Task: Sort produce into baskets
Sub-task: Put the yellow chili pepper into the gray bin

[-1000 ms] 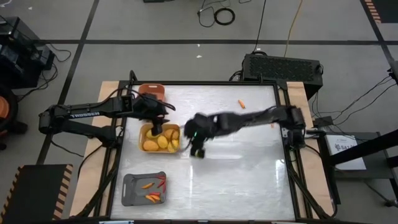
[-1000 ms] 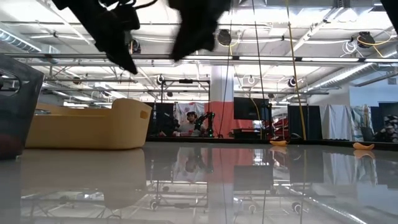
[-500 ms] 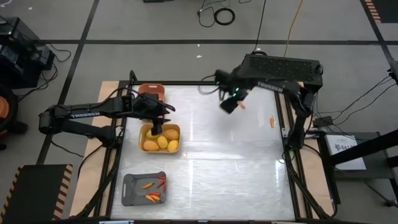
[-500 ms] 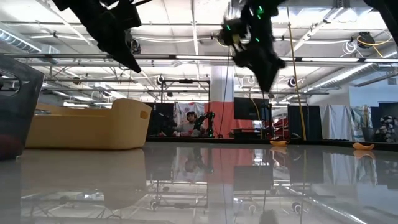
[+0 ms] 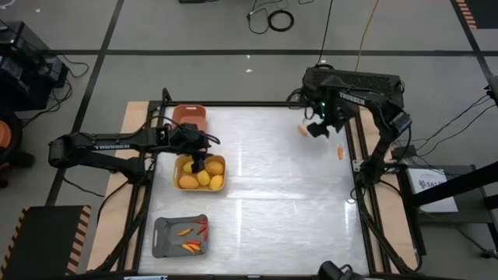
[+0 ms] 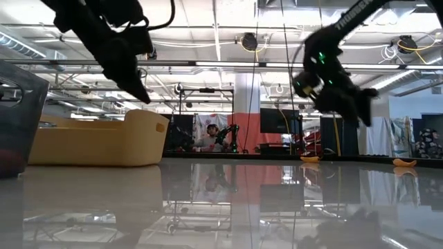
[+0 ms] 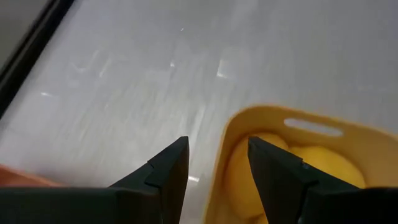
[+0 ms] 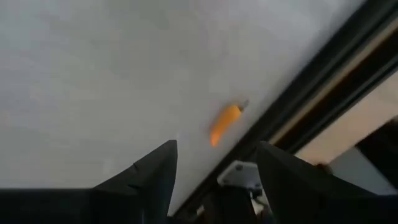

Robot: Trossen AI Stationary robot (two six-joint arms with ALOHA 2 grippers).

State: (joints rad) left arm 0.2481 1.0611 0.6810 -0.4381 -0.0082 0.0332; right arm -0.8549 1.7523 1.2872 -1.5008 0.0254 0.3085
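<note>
High view: the right gripper (image 5: 317, 128) hangs over the table's far right corner, close to two loose orange sticks, one (image 5: 303, 131) just beside it toward the table's middle and another (image 5: 340, 152) a little nearer the right edge. I judge the step in hand to be the reach for a stray stick, which belongs with the other sticks in the grey basket (image 5: 165, 231), well apart from this gripper at the near left corner.

In the right wrist view the two dark fingers (image 8: 146, 177) stand spread with nothing between them, and one stick (image 8: 224, 123) lies on the bare table ahead of the gap, close to the black frame rail. The gripper is released and touches nothing. The next move, as I judge it, calls for dropping straight down so the fingers straddle that thin stick, then closing low enough to catch it against the smooth top; the rail just beyond leaves little room.

The left gripper (image 5: 196, 162) waits above the yellow basket (image 5: 221, 161). Its fingers (image 7: 161, 171) are part open and empty, one over the table outside the rim and one over the fruits (image 7: 323, 162) inside. The salmon basket (image 5: 189, 113) sits just beyond it.
</note>
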